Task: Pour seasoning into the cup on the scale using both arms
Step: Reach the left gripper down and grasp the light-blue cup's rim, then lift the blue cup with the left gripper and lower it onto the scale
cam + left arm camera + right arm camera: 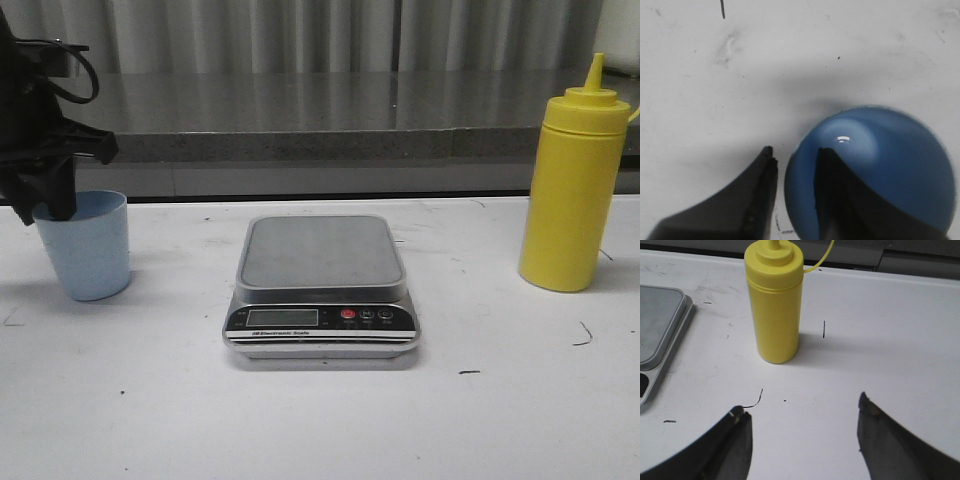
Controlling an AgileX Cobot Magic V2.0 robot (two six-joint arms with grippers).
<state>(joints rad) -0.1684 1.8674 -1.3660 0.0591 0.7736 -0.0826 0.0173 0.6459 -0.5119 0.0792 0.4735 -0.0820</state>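
Note:
The light blue cup stands on the white table at the left, beside the scale. My left gripper is open and straddles the cup's left rim. In the left wrist view one finger is inside the cup and the other stays outside, with a small gap to the wall. The yellow seasoning bottle stands upright at the right. In the right wrist view my right gripper is open wide and empty, a short way from the bottle.
The scale's steel platform is bare; its corner shows in the right wrist view. A dark raised counter runs along the table's back edge. Small black marks dot the white table.

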